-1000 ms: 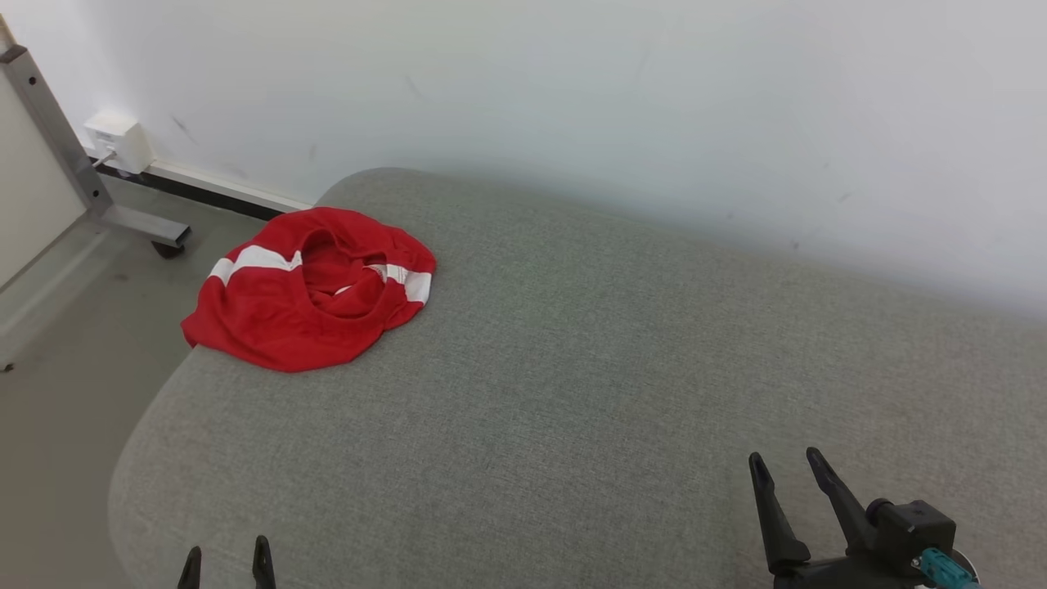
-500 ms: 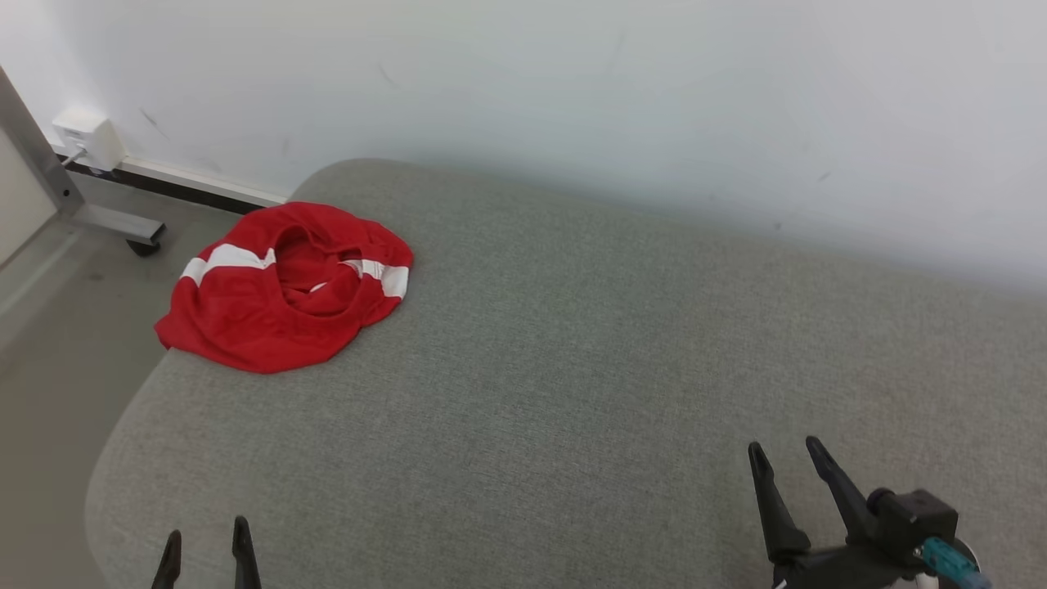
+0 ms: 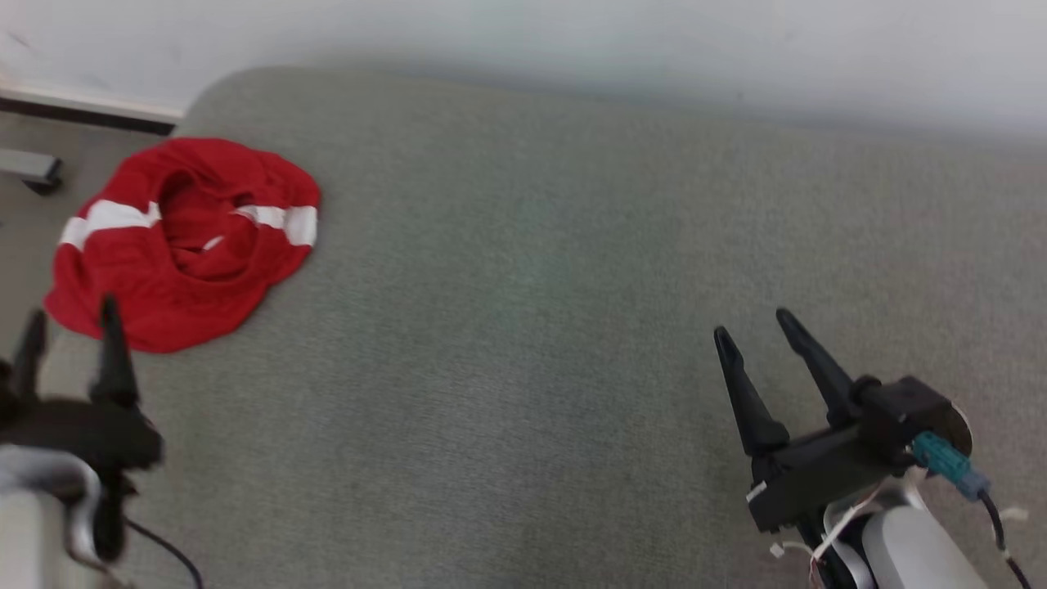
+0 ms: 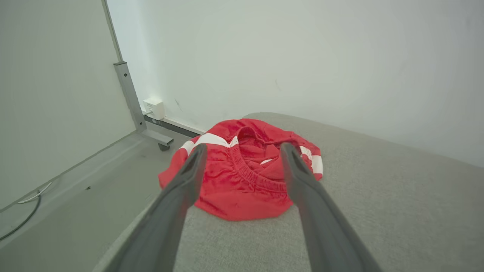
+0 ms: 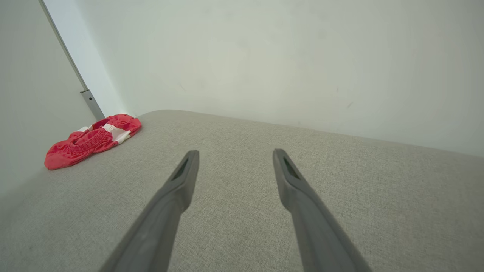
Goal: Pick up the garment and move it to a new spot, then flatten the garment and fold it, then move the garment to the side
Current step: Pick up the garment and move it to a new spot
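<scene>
The garment (image 3: 184, 241) is a crumpled red piece with white stripes and an elastic waistband, lying at the far left corner of the grey cushioned surface (image 3: 523, 327). It overhangs the left edge a little. My left gripper (image 3: 69, 323) is open, its tips just short of the garment's near edge. In the left wrist view the garment (image 4: 245, 173) lies straight ahead between the two fingers of that gripper (image 4: 242, 149). My right gripper (image 3: 748, 323) is open over bare cushion at the right, far from the garment (image 5: 90, 139). Nothing sits between the fingers of my right gripper (image 5: 232, 153).
A white wall (image 3: 572, 33) runs along the back of the cushion. Left of the cushion is grey floor (image 4: 75, 189) with a metal frame leg on a caster (image 4: 132, 105), a white wall box (image 4: 153, 108) and a loose cable (image 4: 22, 215).
The head camera has tilted down and right, shifting the whole picture. Both grippers now reach further forward; the left one has come up close to the garment. The garment lies as before.
</scene>
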Robot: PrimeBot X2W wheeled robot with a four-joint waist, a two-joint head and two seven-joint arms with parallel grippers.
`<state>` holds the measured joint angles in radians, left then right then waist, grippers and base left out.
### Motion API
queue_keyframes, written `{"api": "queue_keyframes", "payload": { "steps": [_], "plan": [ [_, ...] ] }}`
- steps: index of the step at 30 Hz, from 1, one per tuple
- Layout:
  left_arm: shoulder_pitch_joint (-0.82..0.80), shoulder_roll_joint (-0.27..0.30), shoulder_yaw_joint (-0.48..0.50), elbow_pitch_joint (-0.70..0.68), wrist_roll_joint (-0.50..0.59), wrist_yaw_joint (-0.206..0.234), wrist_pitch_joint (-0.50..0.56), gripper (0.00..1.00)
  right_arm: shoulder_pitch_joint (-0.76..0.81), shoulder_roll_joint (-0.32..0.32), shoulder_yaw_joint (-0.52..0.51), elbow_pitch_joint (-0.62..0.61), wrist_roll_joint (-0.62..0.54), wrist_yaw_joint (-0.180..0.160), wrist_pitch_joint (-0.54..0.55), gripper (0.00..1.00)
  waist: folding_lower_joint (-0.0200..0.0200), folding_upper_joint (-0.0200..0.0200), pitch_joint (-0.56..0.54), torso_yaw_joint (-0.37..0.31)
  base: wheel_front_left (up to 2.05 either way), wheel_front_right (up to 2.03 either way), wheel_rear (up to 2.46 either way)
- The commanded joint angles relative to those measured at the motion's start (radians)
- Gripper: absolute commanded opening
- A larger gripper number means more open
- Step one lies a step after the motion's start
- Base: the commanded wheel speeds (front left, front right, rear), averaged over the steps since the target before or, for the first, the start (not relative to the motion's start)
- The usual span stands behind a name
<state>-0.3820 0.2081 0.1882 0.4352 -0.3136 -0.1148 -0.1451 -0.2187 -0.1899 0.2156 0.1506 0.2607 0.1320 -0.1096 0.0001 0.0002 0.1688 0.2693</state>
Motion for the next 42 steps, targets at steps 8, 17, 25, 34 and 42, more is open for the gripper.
{"api": "queue_keyframes", "payload": {
  "steps": [8,17,25,34,42],
  "plan": [
    [-0.319,0.12,0.16,0.109,-0.277,0.019,0.336,1.0,-0.098,-0.002,0.041,-0.048,-0.012,-0.003,-0.008,1.0,-0.0001,-0.0002,0.295,-0.195,0.0,0.0,0.0],
    [-0.466,0.216,0.241,0.188,-0.423,0.116,0.654,1.0,-0.118,0.016,0.048,-0.051,-0.014,-0.003,-0.04,1.0,-0.0001,-0.0002,0.374,-0.272,0.0,0.0,0.0],
    [-0.422,0.207,0.254,0.24,-0.46,0.16,0.754,1.0,-0.105,0.018,0.044,-0.046,-0.011,-0.003,-0.055,1.0,-0.0001,-0.0002,0.373,-0.306,0.0,0.0,0.0],
    [-0.373,0.195,0.221,0.249,-0.46,0.177,0.844,0.0,-0.094,0.02,0.033,-0.052,-0.005,-0.003,-0.054,1.0,-0.0001,-0.0002,0.344,-0.316,0.0,0.0,0.0],
    [-0.412,0.232,0.25,0.193,-0.511,0.111,0.842,0.0,-0.074,0.036,0.021,-0.019,0.017,-0.003,-0.076,1.0,-0.0001,-0.0002,0.245,-0.289,0.0,0.0,0.0]
  ]
}}
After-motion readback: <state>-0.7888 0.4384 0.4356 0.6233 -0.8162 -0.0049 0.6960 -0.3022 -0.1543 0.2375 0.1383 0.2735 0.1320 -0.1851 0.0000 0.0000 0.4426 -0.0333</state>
